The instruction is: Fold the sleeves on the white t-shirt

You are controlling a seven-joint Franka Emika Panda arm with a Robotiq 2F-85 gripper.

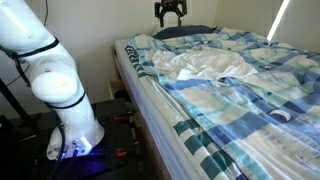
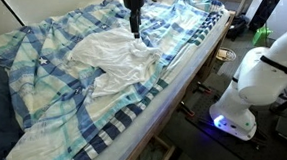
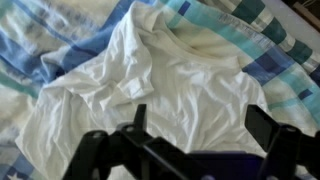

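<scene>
A crumpled white t-shirt (image 1: 200,68) lies on the blue plaid bed sheet, near the head of the bed; it also shows in an exterior view (image 2: 107,54). In the wrist view the t-shirt (image 3: 160,75) fills the middle, wrinkled, with its sleeves bunched. My gripper (image 3: 200,115) is open and empty, its two dark fingers spread wide above the shirt. In both exterior views the gripper (image 1: 170,20) (image 2: 135,32) hangs above the shirt's edge, pointing down.
The plaid sheet (image 1: 250,110) (image 2: 75,114) is rumpled all over the bed. A dark pillow (image 1: 185,32) lies at the head. The robot's white base (image 1: 60,95) (image 2: 254,83) stands on a black platform beside the bed edge.
</scene>
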